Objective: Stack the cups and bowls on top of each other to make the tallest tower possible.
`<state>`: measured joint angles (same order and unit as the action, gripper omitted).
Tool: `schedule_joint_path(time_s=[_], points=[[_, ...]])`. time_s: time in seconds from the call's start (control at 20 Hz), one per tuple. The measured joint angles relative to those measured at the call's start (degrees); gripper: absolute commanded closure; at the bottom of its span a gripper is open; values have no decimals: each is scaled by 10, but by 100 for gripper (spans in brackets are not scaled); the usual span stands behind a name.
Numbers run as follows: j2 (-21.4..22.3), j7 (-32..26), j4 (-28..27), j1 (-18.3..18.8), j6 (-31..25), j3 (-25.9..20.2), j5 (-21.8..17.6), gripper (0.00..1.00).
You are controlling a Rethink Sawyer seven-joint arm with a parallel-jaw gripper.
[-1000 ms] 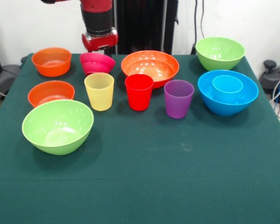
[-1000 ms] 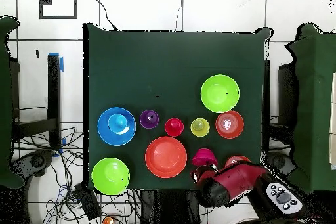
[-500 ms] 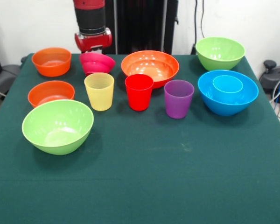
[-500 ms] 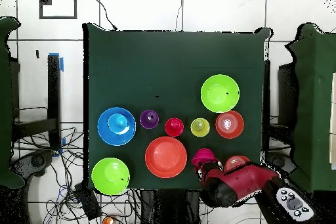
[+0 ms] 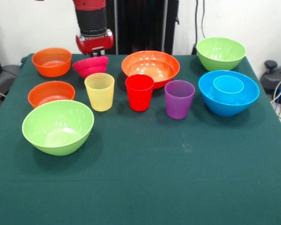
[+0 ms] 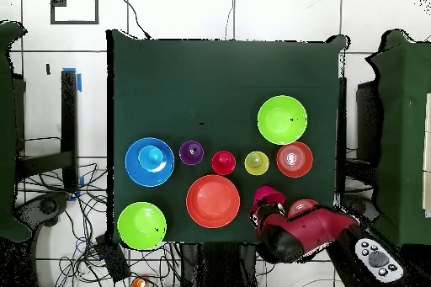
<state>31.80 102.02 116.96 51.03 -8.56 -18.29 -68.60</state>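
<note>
Upper left of the front view, the tool (image 5: 96, 50) reaches the tilted small magenta plastic bowl (image 5: 90, 66) at its far rim, beside the small orange plastic bowl (image 5: 51, 61).

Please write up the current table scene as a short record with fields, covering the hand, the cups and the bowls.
hand: at the magenta bowl, fingers hidden behind it, so open or shut is unclear
magenta bowl: tilted, between a small orange bowl and the wide orange bowl
cups in a row: yellow cup, red cup, purple cup, all upright
light blue cup: standing inside the blue bowl
green bowls: near bowl, far corner bowl
second small orange bowl: behind the near green bowl
tower: nothing stacked except the cup in the blue bowl
</note>
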Motion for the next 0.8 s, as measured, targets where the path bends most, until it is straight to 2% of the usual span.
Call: schedule_joint_path(time_s=[0.8], points=[[5, 0, 1, 7, 7, -12, 11, 100]])
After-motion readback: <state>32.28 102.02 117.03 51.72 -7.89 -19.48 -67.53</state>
